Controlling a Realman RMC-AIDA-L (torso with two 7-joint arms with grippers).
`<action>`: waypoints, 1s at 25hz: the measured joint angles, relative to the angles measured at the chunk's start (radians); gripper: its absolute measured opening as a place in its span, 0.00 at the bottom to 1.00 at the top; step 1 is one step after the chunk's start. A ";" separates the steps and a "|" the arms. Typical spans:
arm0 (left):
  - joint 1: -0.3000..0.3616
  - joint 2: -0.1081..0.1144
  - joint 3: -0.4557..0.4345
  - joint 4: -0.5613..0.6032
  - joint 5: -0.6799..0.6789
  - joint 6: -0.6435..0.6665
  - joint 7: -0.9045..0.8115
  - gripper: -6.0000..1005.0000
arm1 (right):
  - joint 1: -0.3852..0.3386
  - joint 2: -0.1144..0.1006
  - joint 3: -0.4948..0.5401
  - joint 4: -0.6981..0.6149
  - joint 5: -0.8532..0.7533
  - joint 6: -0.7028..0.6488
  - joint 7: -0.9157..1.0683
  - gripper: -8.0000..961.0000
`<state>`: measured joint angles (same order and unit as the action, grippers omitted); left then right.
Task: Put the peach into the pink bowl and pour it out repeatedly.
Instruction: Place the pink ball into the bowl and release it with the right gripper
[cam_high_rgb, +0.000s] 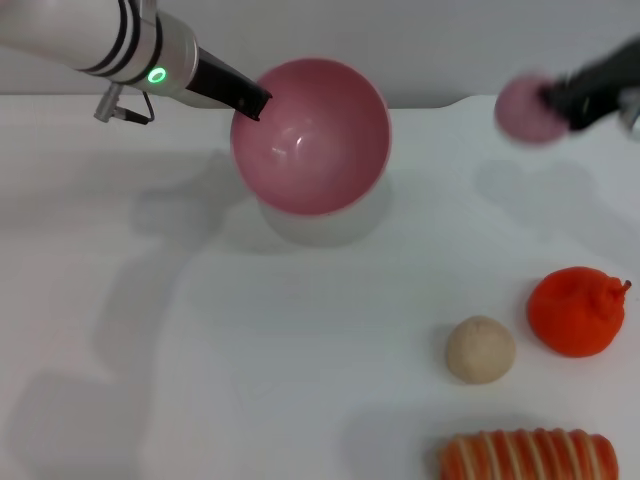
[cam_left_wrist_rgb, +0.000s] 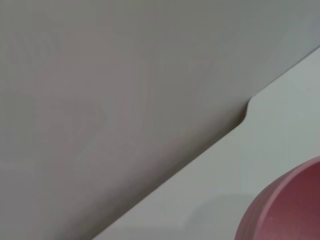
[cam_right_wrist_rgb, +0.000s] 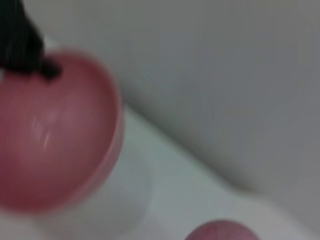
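Carrying peach (cam_high_rgb: 527, 108), right gripper (cam_high_rgb: 560, 100) clamps it at table's 1 o'clock, well apart from pink bowl (cam_high_rgb: 312, 135). Left gripper (cam_high_rgb: 255, 100) pinches bowl rim at 11 o'clock, bowl lifted, empty. Risk: early release drops peach outside bowl; one-sided rim pinch may slip.

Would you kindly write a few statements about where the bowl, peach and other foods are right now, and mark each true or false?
1. The left hand holds the pink bowl by its rim. True.
2. The peach lies inside the bowl. False: the right hand holds it in the air, to the bowl's right.
3. The beige ball sits beside the orange-red fruit on the table. True.
4. The bowl is full of fruit. False: it is empty.
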<state>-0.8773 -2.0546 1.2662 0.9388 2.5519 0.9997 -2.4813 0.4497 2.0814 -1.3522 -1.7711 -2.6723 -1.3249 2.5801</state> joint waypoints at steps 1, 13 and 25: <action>0.000 0.000 0.006 0.000 -0.001 0.000 -0.002 0.05 | 0.002 0.000 0.008 -0.039 0.004 -0.004 -0.001 0.03; 0.001 -0.006 0.034 -0.002 -0.009 0.002 -0.010 0.05 | 0.120 -0.006 -0.125 -0.115 0.082 0.016 -0.015 0.03; 0.002 -0.007 0.054 0.000 -0.016 0.003 -0.011 0.05 | 0.182 -0.005 -0.246 0.149 0.081 0.172 -0.017 0.05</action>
<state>-0.8758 -2.0617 1.3207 0.9388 2.5355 1.0031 -2.4927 0.6319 2.0762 -1.5983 -1.6222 -2.5910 -1.1528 2.5636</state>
